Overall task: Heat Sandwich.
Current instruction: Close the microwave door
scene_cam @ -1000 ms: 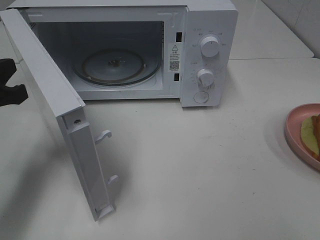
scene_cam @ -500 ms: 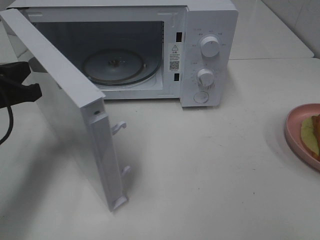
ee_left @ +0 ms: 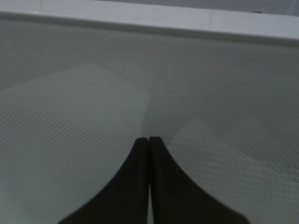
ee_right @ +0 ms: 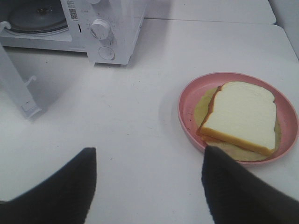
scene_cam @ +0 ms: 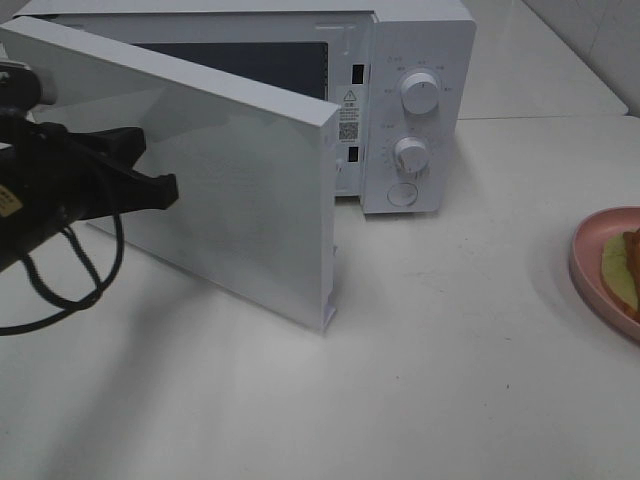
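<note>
While the left claw (ee_left: 148, 154) is closed and right claw (ee_right: 148, 172) gapes, white table (scene_cam: 450, 350) bears microwave (scene_cam: 420, 60).

Sandwich (ee_right: 243, 119) on pink plate (ee_right: 187, 100)

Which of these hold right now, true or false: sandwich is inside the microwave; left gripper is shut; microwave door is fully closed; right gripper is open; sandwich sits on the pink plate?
1. The sandwich is inside the microwave. False: it is out on the table, to the right of the microwave.
2. The left gripper is shut. True.
3. The microwave door is fully closed. False: it stands partly open, at an angle.
4. The right gripper is open. True, and it holds nothing.
5. The sandwich sits on the pink plate. True.
</note>
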